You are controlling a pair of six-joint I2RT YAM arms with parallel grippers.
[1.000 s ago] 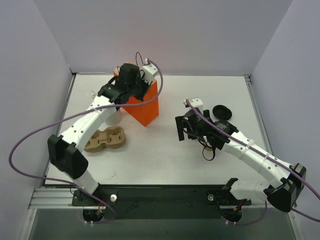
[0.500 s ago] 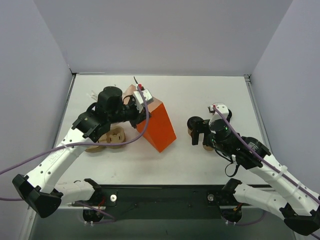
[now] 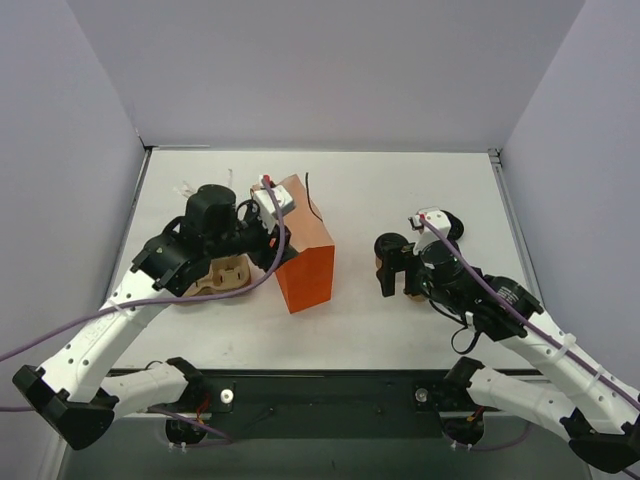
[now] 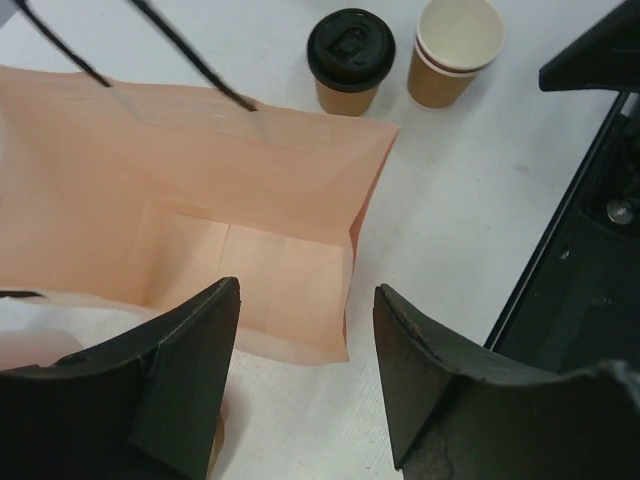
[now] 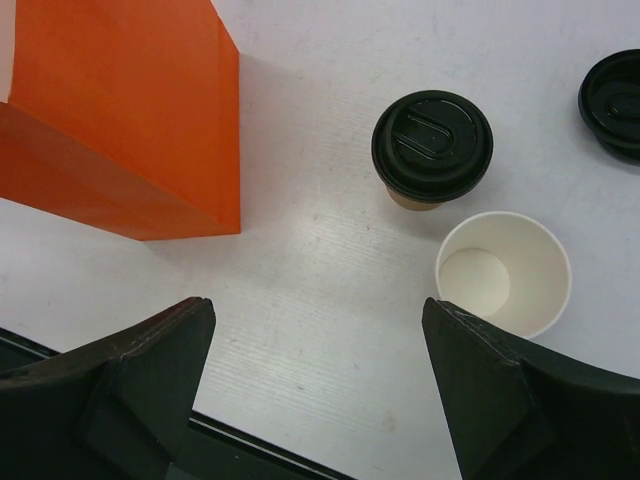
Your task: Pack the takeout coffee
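Observation:
The takeout coffee (image 5: 432, 145), a small tan cup with a black lid, stands on the white table right of the orange bag (image 3: 305, 255). In the left wrist view the coffee (image 4: 350, 55) sits beyond the bag's open mouth (image 4: 200, 230). My left gripper (image 4: 305, 375) hangs open over the bag's near rim, and the paper lies between its fingers without being pinched. My right gripper (image 5: 320, 370) is open and empty, hovering above bare table just in front of the coffee.
A lidless tan cup (image 5: 503, 275) stands beside the coffee, and a loose black lid (image 5: 612, 100) lies further right. A tan cup carrier (image 3: 225, 275) lies left of the bag, under my left arm. The bag's black handles (image 4: 190, 60) stick up.
The bag came from the back of the table to the middle and now stands upright. My left gripper has opened. My right arm stayed over the cups.

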